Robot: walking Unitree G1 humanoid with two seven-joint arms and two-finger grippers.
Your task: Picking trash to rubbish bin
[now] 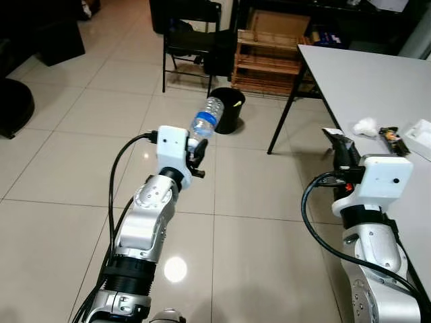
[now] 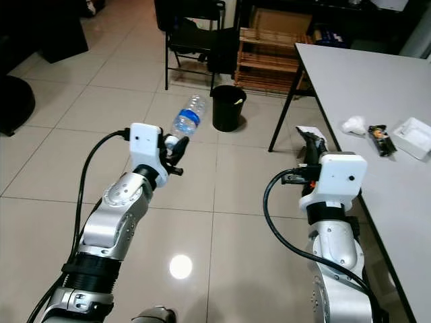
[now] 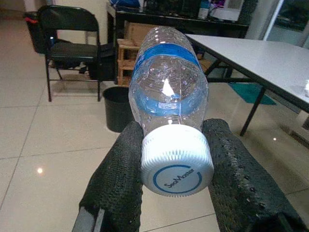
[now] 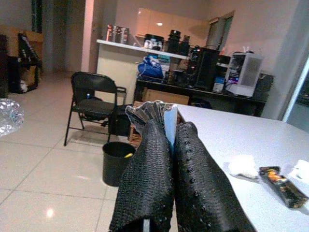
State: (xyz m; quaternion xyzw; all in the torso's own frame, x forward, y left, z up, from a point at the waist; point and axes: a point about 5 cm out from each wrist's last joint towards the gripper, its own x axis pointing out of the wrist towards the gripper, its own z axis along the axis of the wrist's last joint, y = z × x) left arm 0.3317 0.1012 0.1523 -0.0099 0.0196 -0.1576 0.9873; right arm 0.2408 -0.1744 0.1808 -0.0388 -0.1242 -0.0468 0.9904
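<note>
My left gripper (image 1: 196, 149) is shut on a clear plastic bottle (image 1: 206, 118) with a blue label and white cap (image 3: 176, 161), held out over the tiled floor. The bottle points toward a black rubbish bin (image 1: 226, 109) standing on the floor ahead, near the table leg. My right gripper (image 1: 341, 146) is shut on a thin silvery wrapper (image 4: 153, 112) beside the table's near edge. On the white table (image 1: 363, 74) lie a crumpled white tissue (image 1: 366, 126) and a dark snack wrapper (image 1: 393, 139).
A black folding chair (image 1: 190, 37) and a wooden rack (image 1: 269, 59) stand behind the bin. A white tray (image 2: 413, 137) rests on the table at far right. Dark furniture (image 1: 15, 104) sits at far left. Open tiled floor lies between me and the bin.
</note>
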